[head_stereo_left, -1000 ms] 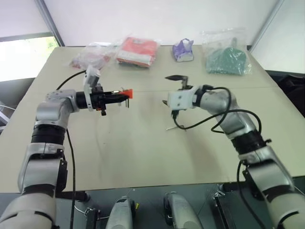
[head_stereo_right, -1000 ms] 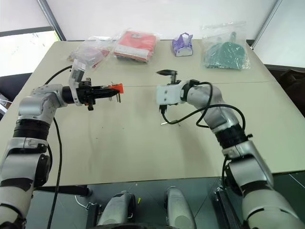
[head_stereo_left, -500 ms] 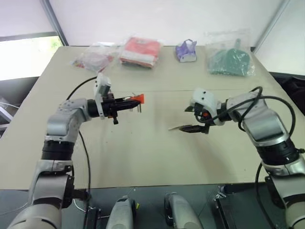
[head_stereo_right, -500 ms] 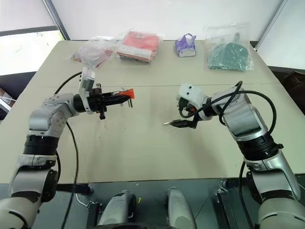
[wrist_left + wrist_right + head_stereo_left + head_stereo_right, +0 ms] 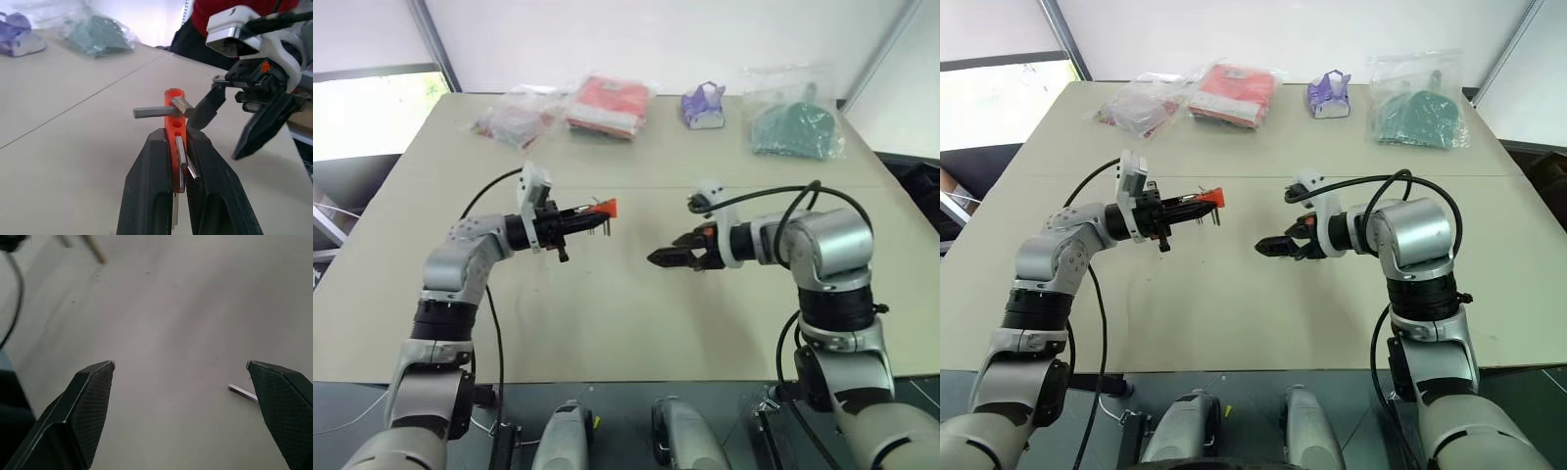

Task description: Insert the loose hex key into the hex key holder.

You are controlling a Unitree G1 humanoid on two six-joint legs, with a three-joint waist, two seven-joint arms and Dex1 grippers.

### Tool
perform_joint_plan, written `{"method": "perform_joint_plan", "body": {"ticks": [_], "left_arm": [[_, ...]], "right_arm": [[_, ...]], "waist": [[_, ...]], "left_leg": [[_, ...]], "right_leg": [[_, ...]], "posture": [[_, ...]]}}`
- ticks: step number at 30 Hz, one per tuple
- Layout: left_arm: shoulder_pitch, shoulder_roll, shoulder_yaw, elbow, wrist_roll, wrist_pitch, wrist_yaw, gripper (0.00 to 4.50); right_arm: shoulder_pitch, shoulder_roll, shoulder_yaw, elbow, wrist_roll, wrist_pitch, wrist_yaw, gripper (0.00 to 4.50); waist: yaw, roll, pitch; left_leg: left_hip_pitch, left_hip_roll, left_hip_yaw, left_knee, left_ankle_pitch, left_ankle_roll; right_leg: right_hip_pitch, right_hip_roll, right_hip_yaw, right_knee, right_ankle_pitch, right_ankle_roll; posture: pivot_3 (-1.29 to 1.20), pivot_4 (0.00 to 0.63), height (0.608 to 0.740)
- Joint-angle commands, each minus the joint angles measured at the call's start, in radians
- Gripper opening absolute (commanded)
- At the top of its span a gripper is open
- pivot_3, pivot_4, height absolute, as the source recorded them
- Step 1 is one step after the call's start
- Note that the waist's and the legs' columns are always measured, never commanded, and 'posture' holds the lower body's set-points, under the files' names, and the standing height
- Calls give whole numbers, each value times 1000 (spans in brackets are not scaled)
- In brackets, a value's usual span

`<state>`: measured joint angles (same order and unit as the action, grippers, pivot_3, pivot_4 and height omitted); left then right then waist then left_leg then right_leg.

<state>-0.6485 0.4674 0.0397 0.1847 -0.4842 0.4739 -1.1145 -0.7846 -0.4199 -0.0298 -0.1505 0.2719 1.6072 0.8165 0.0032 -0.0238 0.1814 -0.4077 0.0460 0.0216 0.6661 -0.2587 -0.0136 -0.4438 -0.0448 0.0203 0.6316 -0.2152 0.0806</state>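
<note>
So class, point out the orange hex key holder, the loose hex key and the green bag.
Orange hex key holder [image 5: 174, 125], left wrist view, on its plastic body.
Loose hex key [image 5: 243, 391], right wrist view, on its visible shaft.
Green bag [image 5: 797, 129], left eye view, on its middle.

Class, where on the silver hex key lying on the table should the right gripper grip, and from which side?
Probably its straight shaft, from above, fingers straddling it: the thin silver metal hex key lies flat on the beige table, exposing only its sides.
</note>
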Motion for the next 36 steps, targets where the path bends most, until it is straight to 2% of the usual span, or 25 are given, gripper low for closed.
{"method": "perform_joint_plan", "body": {"ticks": [1,11,14,18,22,25,28,30,33,36], "left_arm": [[-1,-12,13,-12,-5,-29,20,0],[17,-31,-3,-13,5,-55,42,0],[17,-36,-1,-7,11,-65,48,0],[15,-42,-3,0,15,-74,59,0],[18,-42,-3,0,17,-76,65,0],[23,-33,1,-9,12,-67,66,0],[30,-28,-2,-14,10,-62,65,0],[30,-29,-6,-12,11,-65,66,0],[24,-33,-8,-9,12,-67,69,0],[20,-34,-6,-9,10,-66,70,0]], "right_arm": [[-2,-30,-51,6,129,7,-94,4475],[53,-157,-55,59,585,7,-427,4475],[80,-166,-42,62,671,7,-518,4475],[91,-136,-48,106,711,7,-620,4475],[74,-107,-38,95,663,7,-660,4475],[38,-348,295,-103,440,-308,-402,4475],[-12,-496,489,-117,219,-606,-180,4475],[-49,-521,552,-63,117,-735,-82,4475],[-84,-506,592,37,-1,-867,6,4475],[-97,-500,630,119,-136,-1077,100,4475]], "waist": [[0,0,0],[-16,0,0],[-20,0,0],[-20,0,0],[-19,0,0],[-18,2,1],[-19,2,1],[-23,2,1],[-23,2,1],[-18,2,1]], "left_leg": [[0,0,0,0,0,0],[0,0,0,0,0,0],[0,0,0,0,0,0],[0,1,0,-1,0,0],[0,1,0,-1,0,0],[0,1,0,-1,0,0],[0,1,0,-1,0,0],[0,1,0,-1,0,0],[0,1,0,-1,0,0],[0,1,0,-1,0,0]], "right_leg": [[0,0,0,0,0,0],[0,0,1,0,0,0],[0,1,1,0,0,0],[0,2,1,0,0,0],[0,2,1,0,0,0],[0,2,1,-1,0,0],[-1,2,1,-2,-1,1],[-1,2,1,-2,-1,1],[-1,3,1,-2,-1,1],[-1,3,1,-2,-1,1]], "posture": [[0,150,740],[0,150,740],[0,150,740],[0,150,740],[0,150,740],[0,150,740],[0,150,740],[0,150,740],[0,150,740],[0,150,740]]}}
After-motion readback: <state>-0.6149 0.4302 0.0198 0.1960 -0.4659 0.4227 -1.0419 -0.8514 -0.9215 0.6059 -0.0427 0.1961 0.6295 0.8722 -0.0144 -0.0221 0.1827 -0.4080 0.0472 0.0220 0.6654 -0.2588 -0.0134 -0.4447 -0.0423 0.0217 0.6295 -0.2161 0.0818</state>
